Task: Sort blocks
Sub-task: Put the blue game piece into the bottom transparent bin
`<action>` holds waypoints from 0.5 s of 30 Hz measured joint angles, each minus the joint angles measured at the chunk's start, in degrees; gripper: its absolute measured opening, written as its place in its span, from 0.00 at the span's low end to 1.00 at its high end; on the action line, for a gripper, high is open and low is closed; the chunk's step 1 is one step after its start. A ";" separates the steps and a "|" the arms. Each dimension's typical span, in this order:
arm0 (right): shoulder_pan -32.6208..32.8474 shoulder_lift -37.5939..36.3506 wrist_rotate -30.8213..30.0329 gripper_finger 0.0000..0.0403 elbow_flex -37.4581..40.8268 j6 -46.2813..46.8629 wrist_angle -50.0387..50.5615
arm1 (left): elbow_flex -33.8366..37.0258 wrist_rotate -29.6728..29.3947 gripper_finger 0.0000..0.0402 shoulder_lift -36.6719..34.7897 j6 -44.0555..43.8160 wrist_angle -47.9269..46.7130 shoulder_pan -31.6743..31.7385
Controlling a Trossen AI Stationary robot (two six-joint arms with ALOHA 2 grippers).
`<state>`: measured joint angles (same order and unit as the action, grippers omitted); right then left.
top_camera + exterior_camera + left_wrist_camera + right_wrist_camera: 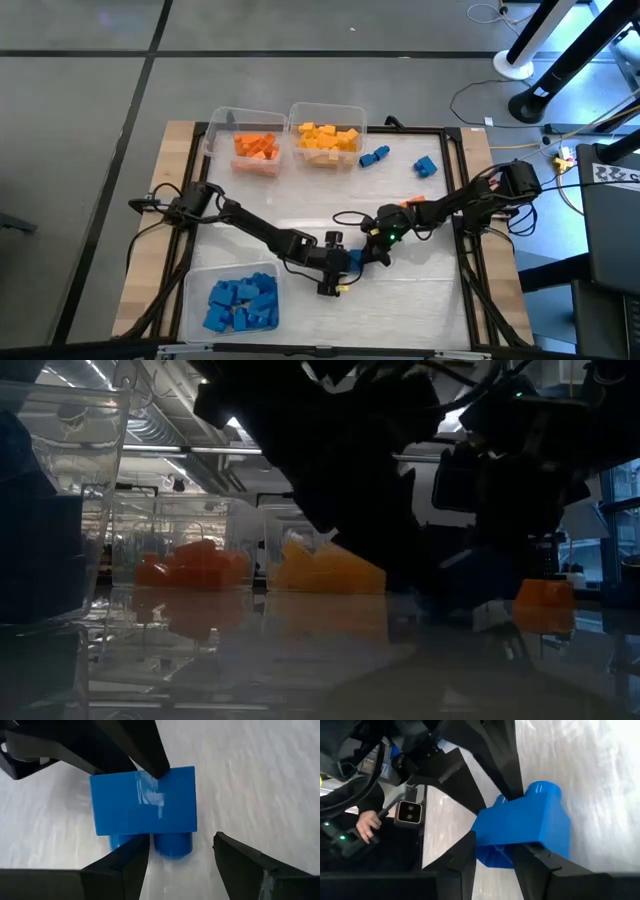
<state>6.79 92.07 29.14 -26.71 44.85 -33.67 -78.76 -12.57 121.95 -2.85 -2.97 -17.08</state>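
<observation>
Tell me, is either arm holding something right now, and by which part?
The right gripper holds a small blue plastic toy brick, its fingers pinching the brick's body. The left gripper sits open before it, holding nothing.

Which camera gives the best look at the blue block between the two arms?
The left wrist view: the blue block is large near its middle. The right wrist view shows it gripped, the high view only a sliver, the low view a dark shape.

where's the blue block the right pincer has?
High view: mid-table, slightly right of the blue bin. The blue block sits in the right pincer, with the open left pincer facing it.
</observation>
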 joint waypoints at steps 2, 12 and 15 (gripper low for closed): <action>-0.01 0.00 -0.03 0.30 -0.69 0.03 0.62 | 0.01 0.09 0.52 0.00 0.05 -0.10 0.01; 0.08 -0.19 -4.71 0.30 -4.51 -0.05 6.93 | 0.13 -0.25 0.52 0.02 -0.35 -0.53 0.02; 0.09 -0.28 -5.44 0.30 -5.15 -0.06 9.13 | 0.13 -0.25 0.52 0.02 -0.35 -0.41 0.02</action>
<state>6.89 91.79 23.69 -31.86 44.80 -24.54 -78.63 -12.82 121.97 -3.20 -3.38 -17.06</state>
